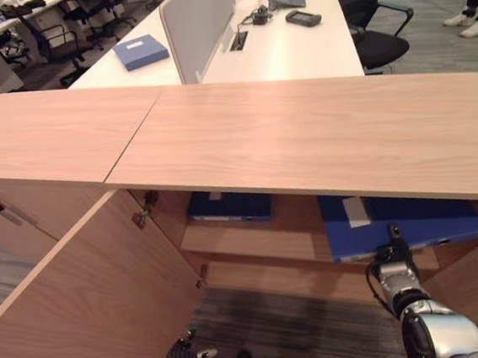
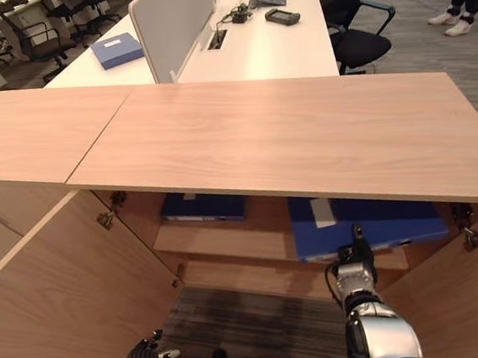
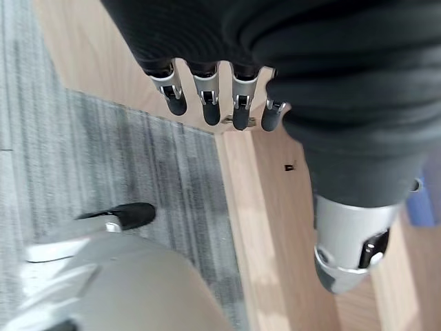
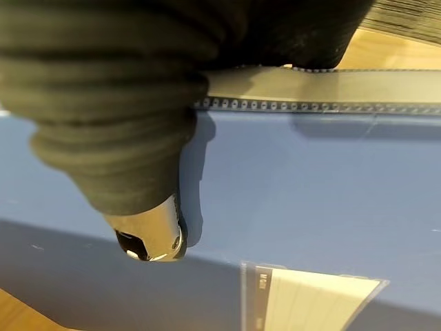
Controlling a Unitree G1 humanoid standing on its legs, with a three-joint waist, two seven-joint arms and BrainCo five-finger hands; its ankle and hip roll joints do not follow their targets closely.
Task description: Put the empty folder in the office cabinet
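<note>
Head-camera views, looking down over a long light-wood cabinet top [image 1: 302, 130] with a seam between two panels at its left. Beyond it stands a white office desk [image 1: 294, 51] split by a pale upright divider panel [image 1: 198, 22]; a light-blue box file [image 1: 140, 50] lies flat on the desk's left half, and a dark handset [image 1: 303, 18] lies on its right half. A black swivel chair [image 1: 371, 14] stands just right of the desk, and a person's white shoes [image 1: 471, 21] show at the far right on grey carpet.

Below the top, the cabinet's left-hand wooden door [image 1: 82, 304] swings wide open toward the viewer, its edge reaching low into the foreground. The left hand [image 1: 181, 354] hangs low beside that door, above striped grey carpet [image 1: 279, 327]; its own wrist view shows the fingers [image 3: 207, 103] straight and side by side, holding nothing, with the thumb apart.

Inside, on the wooden shelf [image 1: 253, 241], a dark-blue folder [image 1: 229, 205] lies flat toward the left. To its right the large blue empty folder [image 1: 412, 221] is held partly inside the cabinet, its near edge at the shelf lip. The right hand [image 1: 395, 261] is at that near edge; its wrist view shows a thumb tip [image 4: 155, 238] against the blue cover, but whether the fingers are curled cannot be told. The open carpet between door and right arm is unobstructed.
</note>
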